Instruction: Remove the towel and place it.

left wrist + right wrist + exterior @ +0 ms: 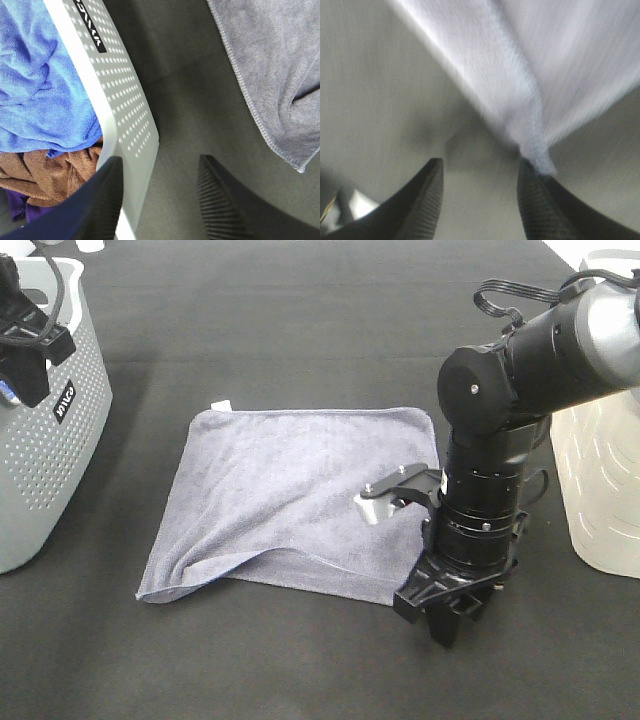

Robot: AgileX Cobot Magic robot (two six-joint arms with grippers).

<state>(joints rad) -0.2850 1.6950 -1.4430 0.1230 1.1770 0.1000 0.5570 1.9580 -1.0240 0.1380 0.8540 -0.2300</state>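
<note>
Towel [290, 500] lies spread mid-frame, right gripper [450, 625] at its lower-right corner, jaws apart, holding nothing. Looks like placing's about done; next it should lift straight off without snagging that corner. Left gripper [160, 172] is apart too, upper left by basket [70, 430].

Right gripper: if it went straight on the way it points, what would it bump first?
Probably the dark tabletop: the open right gripper points down at bare table between its fingers. The towel corner lies right by one finger, so that finger may touch cloth first; depth is unclear.
</note>
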